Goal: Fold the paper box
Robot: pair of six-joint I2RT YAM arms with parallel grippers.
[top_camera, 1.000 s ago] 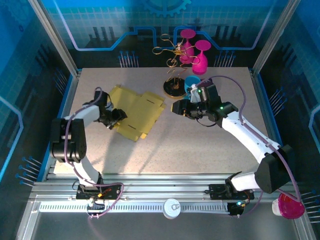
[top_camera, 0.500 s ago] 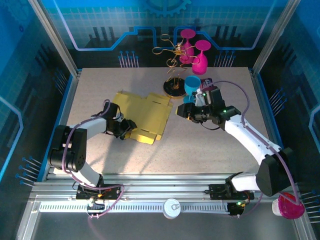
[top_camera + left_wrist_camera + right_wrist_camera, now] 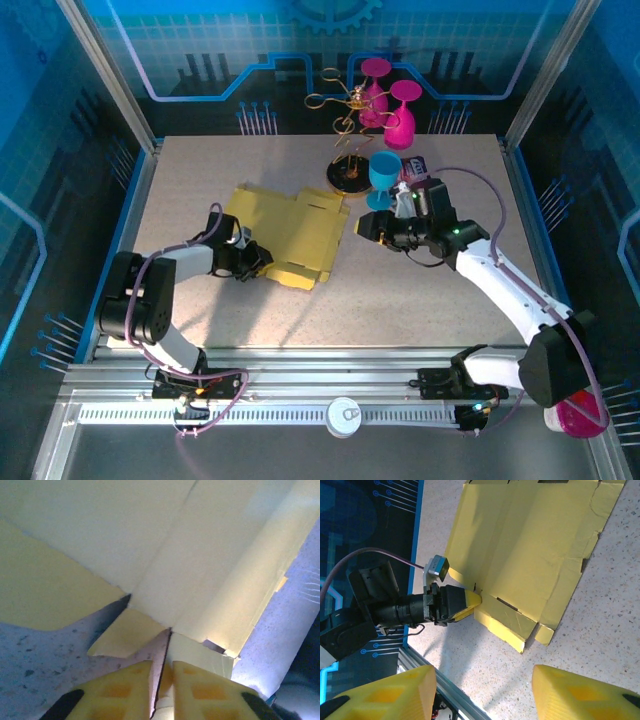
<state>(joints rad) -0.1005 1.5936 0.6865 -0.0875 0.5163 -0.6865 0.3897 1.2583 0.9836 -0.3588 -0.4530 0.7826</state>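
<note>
The paper box (image 3: 285, 228) lies opened out, yellow side up, on the left-centre of the speckled desk (image 3: 420, 300), with its near right corner flaps towards the arms.

The left arm (image 3: 185, 262) reaches low from its base, elbow bent out to the left and forearm running almost flat along the desk towards the right. Its pincer (image 3: 262, 262) meets the sheet's near-left edge. In the left wrist view the two yellow fingers (image 3: 125, 685) are pressed nearly together with a thin edge of card between them, so this pincer is pinching the paper box.

The right arm (image 3: 500, 275) rises from its base at the lower right and stretches diagonally up and left, its wrist close to a blue cup (image 3: 384, 170) and a small purple packet (image 3: 415, 167). Its pincer (image 3: 366, 228) hovers just beside the sheet's right edge and points towards it. In the right wrist view its fingers (image 3: 395, 692) stand wide apart with only bare desk between them.

Behind the cup stand a gold wire stand (image 3: 345, 110) and two pink goblets (image 3: 395, 105).
</note>
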